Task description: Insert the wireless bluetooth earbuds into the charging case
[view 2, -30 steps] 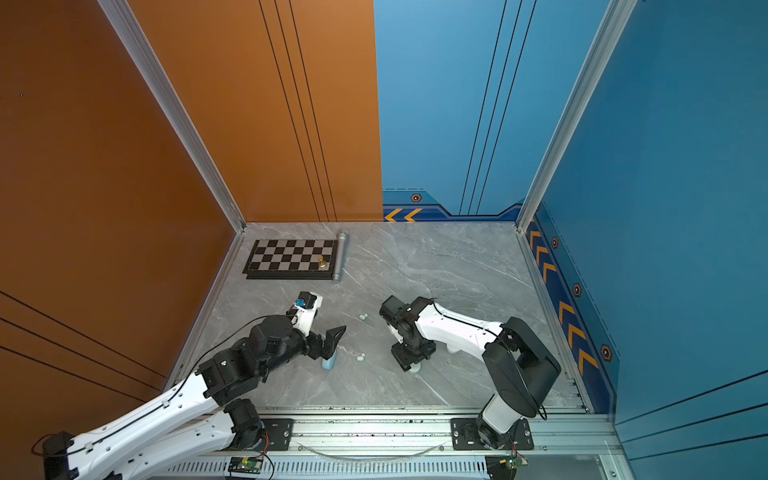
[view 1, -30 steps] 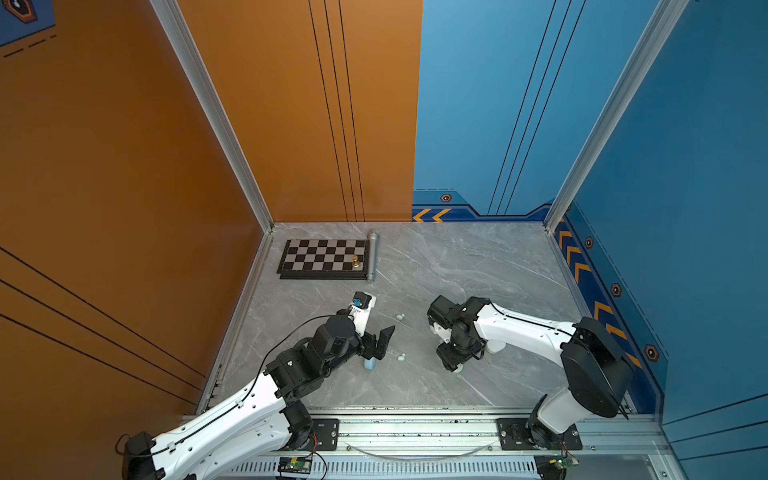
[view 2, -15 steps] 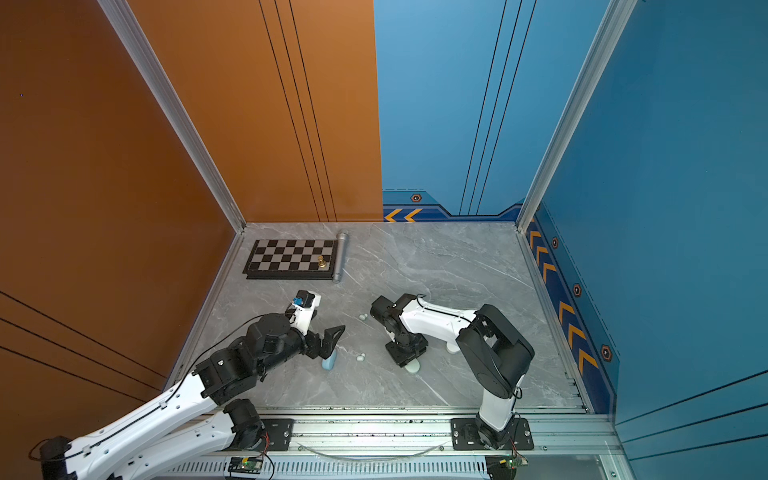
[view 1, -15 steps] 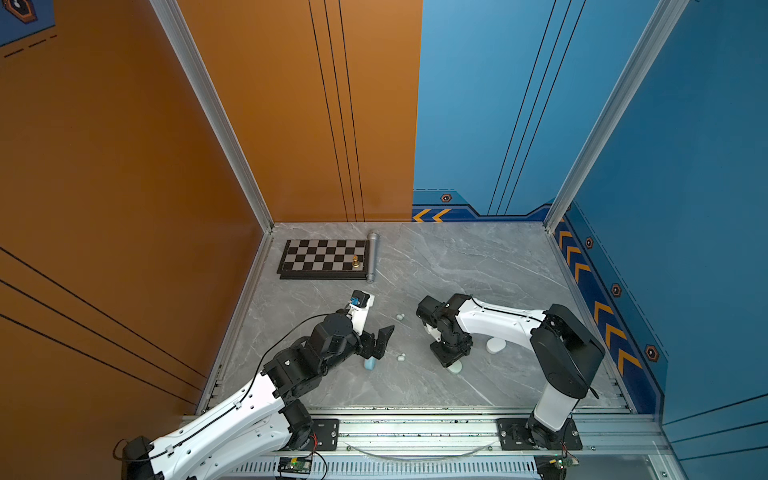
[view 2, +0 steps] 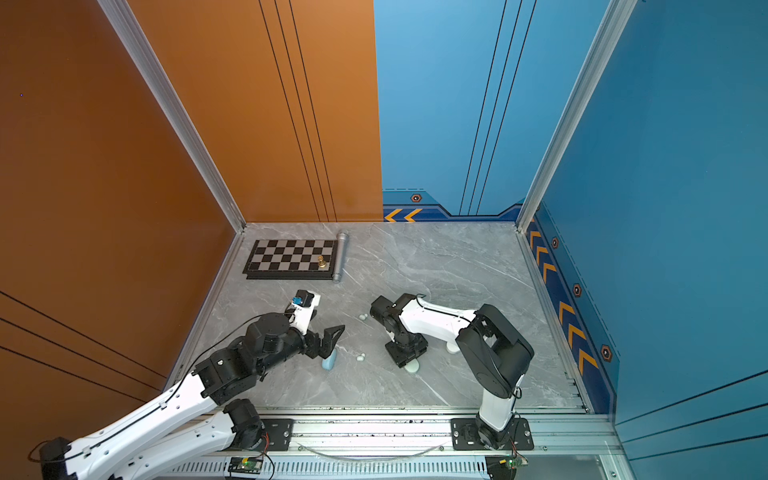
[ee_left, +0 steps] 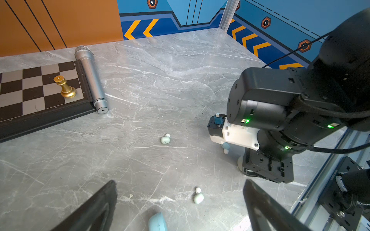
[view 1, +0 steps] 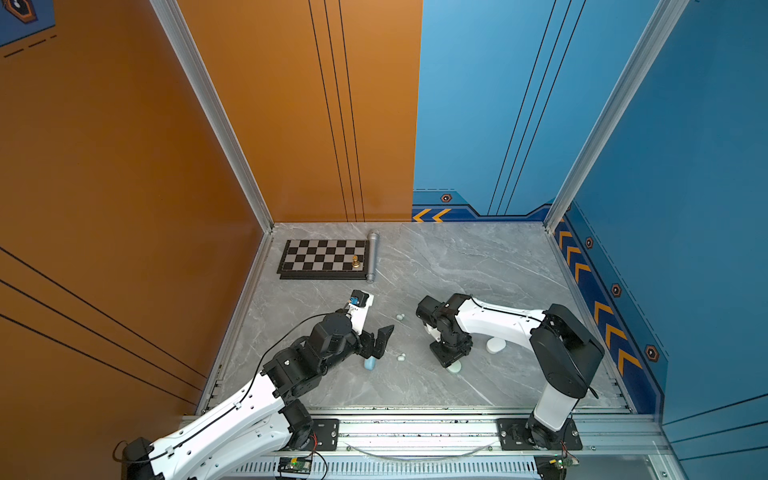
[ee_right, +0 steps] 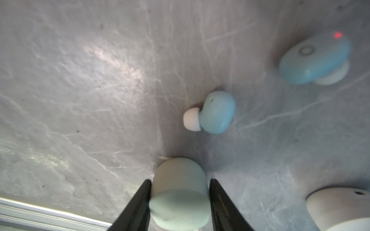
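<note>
Now pinching the mint case, buds loose on the tabletop

Top view first: my right gripper (view 1: 451, 358) stands over the mint case (view 1: 456, 368) near the tabletop's (view 1: 478, 266) front edge. My left gripper (view 1: 380, 343) hangs spread wide above the blue case (view 1: 369, 364).

Left wrist view: two mint earbuds (ee_left: 165, 138) lie loose, well in from every edge.

Right wrist view: my jaws pinch the mint case's sides, with the blue earbuds (ee_right: 212, 112) just beyond. The risk, I'd say, is that this smooth rounded shell squirts out and scatters them.

both top views looked down from high over the front rail (view 1: 415, 430); wrist views sat close above the shared tabletop (view 1: 478, 266).
</note>
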Available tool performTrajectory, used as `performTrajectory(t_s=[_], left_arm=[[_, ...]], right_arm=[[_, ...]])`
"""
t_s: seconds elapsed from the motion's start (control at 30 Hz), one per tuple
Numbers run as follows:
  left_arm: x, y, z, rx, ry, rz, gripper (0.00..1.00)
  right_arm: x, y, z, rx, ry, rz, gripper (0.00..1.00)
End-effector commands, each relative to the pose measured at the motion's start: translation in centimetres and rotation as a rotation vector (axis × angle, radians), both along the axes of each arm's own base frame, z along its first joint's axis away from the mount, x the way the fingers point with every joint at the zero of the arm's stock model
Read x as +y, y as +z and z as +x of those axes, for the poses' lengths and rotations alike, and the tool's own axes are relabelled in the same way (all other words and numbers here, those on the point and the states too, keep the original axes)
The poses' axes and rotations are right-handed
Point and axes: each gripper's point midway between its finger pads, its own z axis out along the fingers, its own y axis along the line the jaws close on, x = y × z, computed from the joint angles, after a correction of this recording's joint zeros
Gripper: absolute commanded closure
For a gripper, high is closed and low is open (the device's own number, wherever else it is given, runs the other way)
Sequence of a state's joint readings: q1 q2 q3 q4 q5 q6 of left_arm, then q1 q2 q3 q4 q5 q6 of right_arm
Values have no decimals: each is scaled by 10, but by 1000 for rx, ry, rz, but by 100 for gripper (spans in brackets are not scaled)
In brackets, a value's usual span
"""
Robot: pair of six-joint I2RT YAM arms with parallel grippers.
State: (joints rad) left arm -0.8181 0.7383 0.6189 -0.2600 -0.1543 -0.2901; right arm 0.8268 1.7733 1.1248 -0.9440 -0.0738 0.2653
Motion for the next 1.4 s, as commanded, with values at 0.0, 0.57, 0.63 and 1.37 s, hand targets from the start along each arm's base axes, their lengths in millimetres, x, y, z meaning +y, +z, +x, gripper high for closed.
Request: performTrajectory(t_s=[0.0,0.57,0.63,1.37], left_arm=[[-1,9,-1,2,-7,-32,2],[-34,60,14,-159,-61,-230,2],[-45,69,15,-209,-83,-251,2],[-165,112,51,-361,-186,-369,6]], right_arm=[[-2,3,-7,25,-9,-23,60],[27,198,105,-199,-734,803,70],[22,222,114,-215,-816,915,70],[8,279,104,-141,-966,1268,71]])
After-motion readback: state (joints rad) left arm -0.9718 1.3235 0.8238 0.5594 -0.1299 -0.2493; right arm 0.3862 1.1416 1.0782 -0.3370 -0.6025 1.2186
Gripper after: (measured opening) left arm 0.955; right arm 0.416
